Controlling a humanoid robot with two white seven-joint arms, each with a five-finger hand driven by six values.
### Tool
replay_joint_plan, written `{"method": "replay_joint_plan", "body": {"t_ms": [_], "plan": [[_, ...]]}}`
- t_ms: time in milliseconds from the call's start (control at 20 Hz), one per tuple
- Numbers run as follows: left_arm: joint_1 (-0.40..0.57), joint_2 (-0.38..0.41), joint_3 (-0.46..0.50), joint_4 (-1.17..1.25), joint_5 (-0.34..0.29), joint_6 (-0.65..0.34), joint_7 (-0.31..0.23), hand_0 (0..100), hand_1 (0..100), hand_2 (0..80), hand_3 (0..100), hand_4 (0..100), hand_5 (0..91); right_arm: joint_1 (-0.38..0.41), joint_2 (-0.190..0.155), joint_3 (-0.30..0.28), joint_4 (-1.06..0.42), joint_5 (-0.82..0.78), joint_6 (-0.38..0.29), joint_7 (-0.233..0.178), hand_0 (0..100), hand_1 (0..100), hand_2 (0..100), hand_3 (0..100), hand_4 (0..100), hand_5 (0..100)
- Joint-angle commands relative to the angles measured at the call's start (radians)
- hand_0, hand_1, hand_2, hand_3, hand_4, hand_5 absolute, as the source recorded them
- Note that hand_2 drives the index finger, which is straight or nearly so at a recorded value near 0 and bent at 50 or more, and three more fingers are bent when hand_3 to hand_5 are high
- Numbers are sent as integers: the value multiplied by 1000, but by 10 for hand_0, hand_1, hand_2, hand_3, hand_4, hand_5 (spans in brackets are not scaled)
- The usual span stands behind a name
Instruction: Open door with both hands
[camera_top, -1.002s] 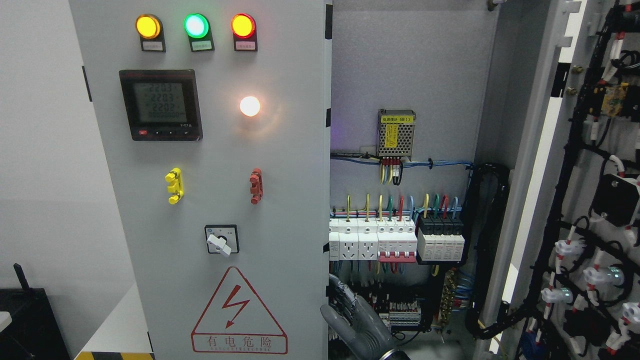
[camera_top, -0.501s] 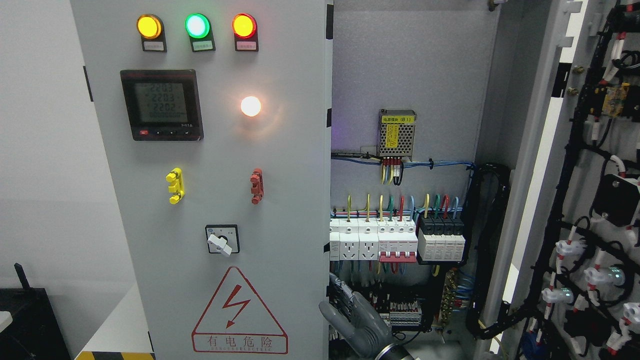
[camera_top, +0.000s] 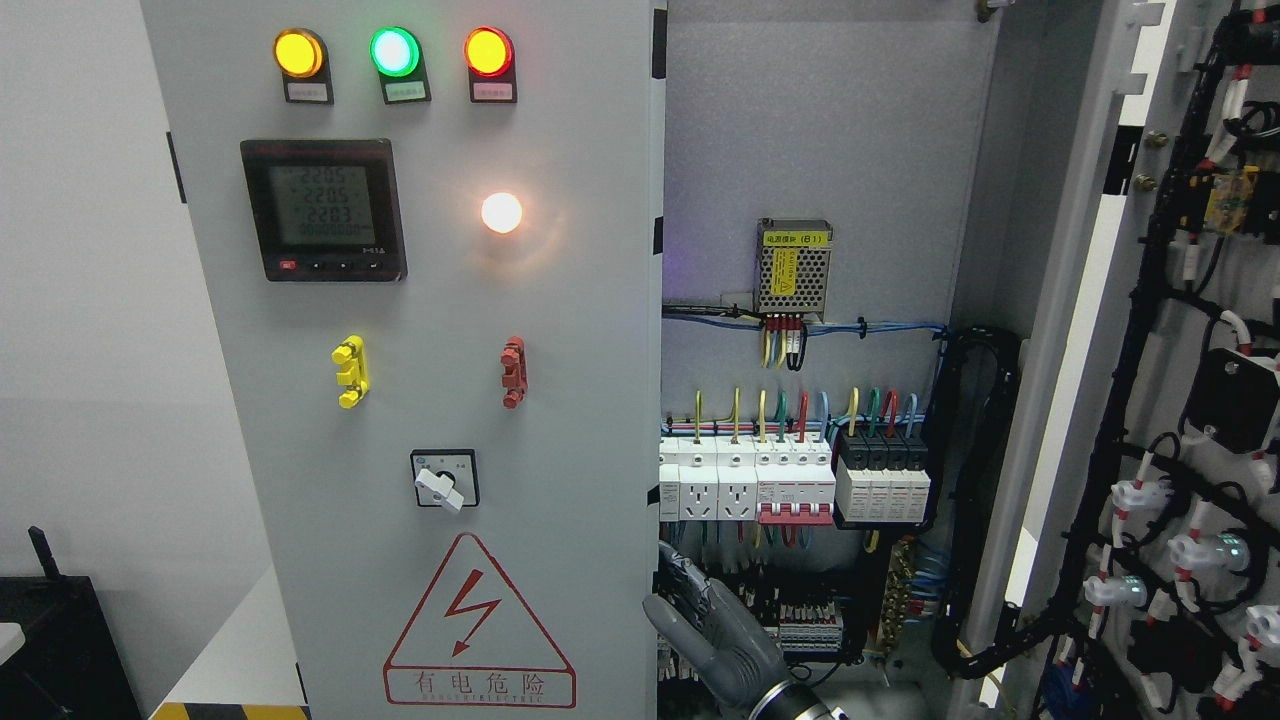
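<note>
A tall grey metal left door is seen across the left and middle of the head view, standing upright with its long axis vertical and its flat, matt face turned to the camera. Its right edge lies at the middle of the picture, and the open cabinet interior is shown beside it. A second door, the right door, is swung wide at the right, so that its inner side with black cable bundles is presented.

One hand, dark grey and made of jointed segments, is seen at the bottom edge just right of the middle, so it is taken as the right hand. Its fingers are stretched upward and loosely spread, and nothing is held by them. They are placed just beside the lower right edge of the left door; contact cannot be told.

On the left door, three round lamps in amber, green and red, a square black meter, a glowing white lamp, a rotary switch and a red triangular warning sign are mounted. Inside, white breakers with coloured wires are fixed in a row.
</note>
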Motion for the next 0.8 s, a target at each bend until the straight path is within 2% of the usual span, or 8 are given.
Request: {"method": "replay_joint_plan", "body": {"t_ms": [0,150,251,301,752], "plan": [[0,-34,-1,0,0,1,0,120,389,0,0,0,0,-14,-3,-4,35,-23,-2,5,120,389,0,0,0,0],[0,-34,-1,0,0,0,0,120,389,0,0,0,0,-14,-4,-4,35,-25,-2,11,120,389,0,0,0,0],[2,-34,-1,0,0,0,0,120,389,0,0,0,0,-14,-5,-4,37,-23,-1,52,120,389,0,0,0,0],[0,-34,-1,0,0,1,0,120,389,0,0,0,0,-14,-5,-4,37,-23,-1,57,120,389,0,0,0,0],[2,-34,0,0,0,0,0,120,389,0,0,0,0,-31,-5,-7,52,-25,-2,61,120,389,0,0,0,0]]}}
